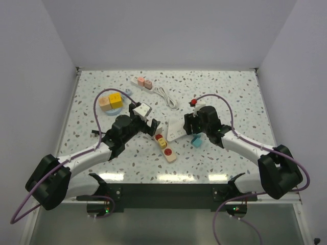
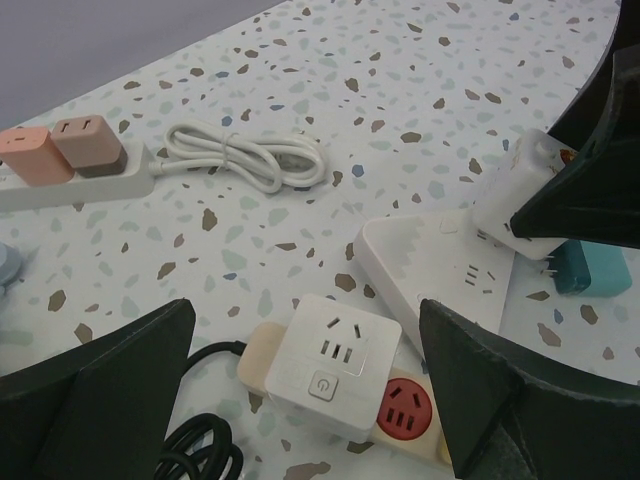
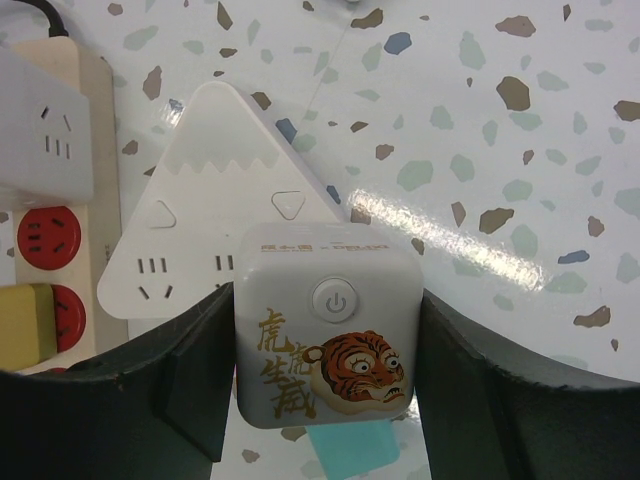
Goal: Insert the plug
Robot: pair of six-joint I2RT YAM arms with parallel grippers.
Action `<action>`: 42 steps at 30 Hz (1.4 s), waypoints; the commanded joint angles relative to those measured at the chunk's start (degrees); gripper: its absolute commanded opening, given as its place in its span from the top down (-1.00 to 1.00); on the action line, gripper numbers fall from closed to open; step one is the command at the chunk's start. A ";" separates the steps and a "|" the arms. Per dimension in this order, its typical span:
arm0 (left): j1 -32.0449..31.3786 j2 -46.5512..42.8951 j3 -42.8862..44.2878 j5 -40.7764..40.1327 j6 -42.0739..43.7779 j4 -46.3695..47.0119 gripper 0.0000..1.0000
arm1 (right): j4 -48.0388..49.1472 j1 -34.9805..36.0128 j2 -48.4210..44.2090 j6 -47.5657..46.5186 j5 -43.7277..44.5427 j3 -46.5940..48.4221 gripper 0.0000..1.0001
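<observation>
- Terrazzo table [image 1: 230, 92]: carries everything listed below; both arms are reached in over its middle
- Left gripper [image 2: 305, 310]: jaws are spread wide with nothing held; it is poised above the end of the beige power strip
- Right gripper [image 3: 325, 300]: clamped on the two sides of the plug, one finger on each side
- Triangular socket block [image 3: 215, 200]: white, lying flat just beside the beige power strip, with its socket openings facing up
- Beige power strip [image 1: 167, 149]: lies between the two grippers; red sockets and a yellow plug [image 3: 22, 325] are seen on it, and a black cord leaves its far end
- White power strip [image 2: 70, 188]: set well apart near the far edge, with a pink and a brown plug seated in it and a coiled white cable [image 2: 250, 155] beside it
- White cube adapter [image 2: 335, 365]: seated on the beige power strip, directly under the left gripper
- Plug [image 3: 300, 370]: a white cube with a power button and a tiger print, held tilted over one corner of the triangular socket block, prongs exposed and not yet seated
- Teal plug [image 2: 592, 270]: lying on the table beside the triangular socket block, below the held plug
</observation>
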 commanded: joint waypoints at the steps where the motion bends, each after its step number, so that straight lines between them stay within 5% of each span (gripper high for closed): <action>1: 0.50 0.35 2.13 0.85 -0.94 1.02 -1.00 | 0.27 0.41 -1.63 -0.78 1.57 2.97 1.00; 42: 0.85 -0.35 1.69 1.20 -1.02 0.76 -1.00 | -1.58 1.91 0.57 -0.43 4.30 4.02 1.00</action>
